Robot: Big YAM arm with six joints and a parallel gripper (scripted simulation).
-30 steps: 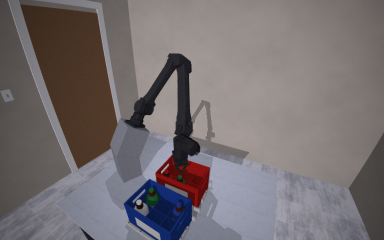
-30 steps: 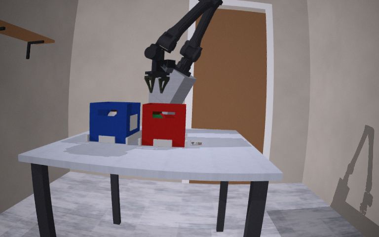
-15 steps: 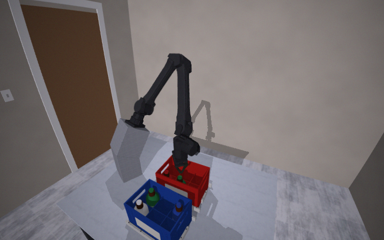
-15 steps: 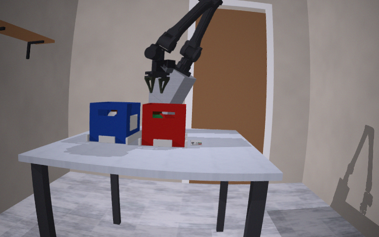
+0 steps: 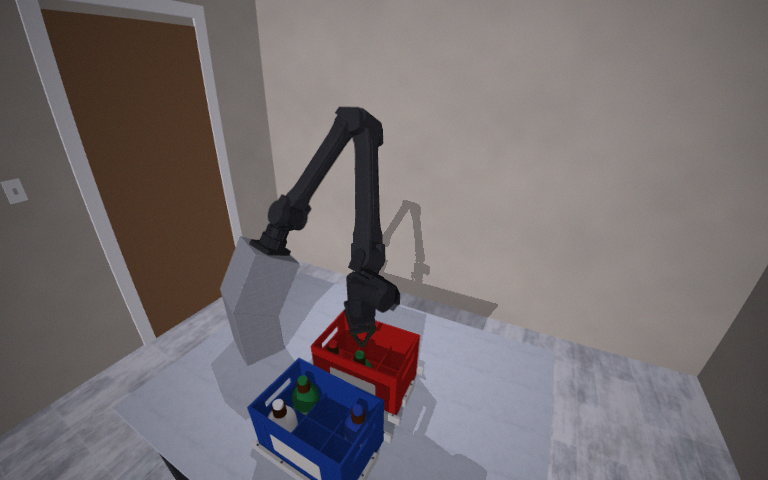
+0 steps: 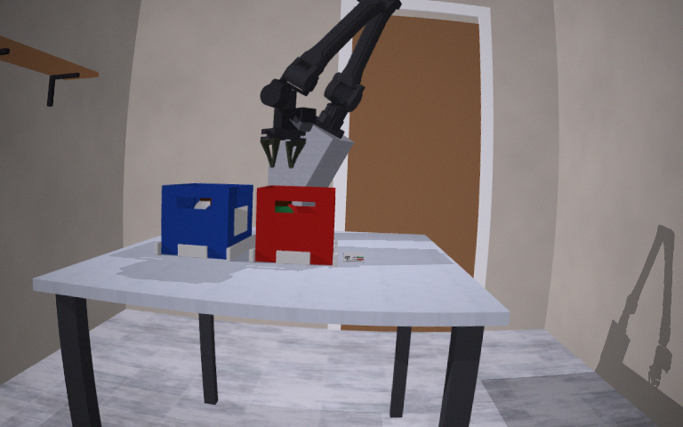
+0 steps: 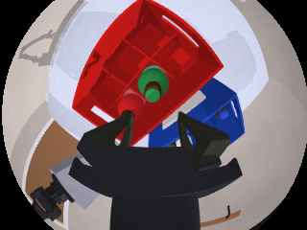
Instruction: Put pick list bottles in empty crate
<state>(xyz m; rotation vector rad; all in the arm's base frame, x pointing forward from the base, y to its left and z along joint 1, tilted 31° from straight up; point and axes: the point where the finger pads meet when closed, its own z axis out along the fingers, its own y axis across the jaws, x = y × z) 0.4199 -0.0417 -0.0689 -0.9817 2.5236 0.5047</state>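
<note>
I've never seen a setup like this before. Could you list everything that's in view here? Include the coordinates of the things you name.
Table (image 6: 392,296): one, pale grey top, dark legs, under the crates
Red crate (image 5: 394,396) (image 6: 295,231): one, red, beside the blue one
Blue crate (image 5: 317,430) (image 6: 195,226): one, blue
Bottles in red crate: at least two, one green (image 7: 153,82), one red (image 7: 130,104)
Bottles in blue crate: at least three, green (image 5: 305,397), white (image 5: 284,420), blue (image 5: 355,424)
Paper strip (image 6: 353,257): one, whitish, beside the red crate
Door (image 5: 141,141) (image 6: 413,150): one, brown, white frame
Wall shelf (image 6: 44,58): one, brown
Robot arm (image 5: 367,186): one, black, on a grey pedestal
End effector (image 5: 362,342) (image 6: 281,165) (image 7: 155,115): one, dark, open above the red crate

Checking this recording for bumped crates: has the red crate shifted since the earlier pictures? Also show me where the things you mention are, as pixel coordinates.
No. The red crate (image 5: 404,376) (image 6: 295,226) (image 7: 158,103) sits at the same spot on the table (image 6: 403,292), judged against the door frame (image 6: 484,150).
</note>
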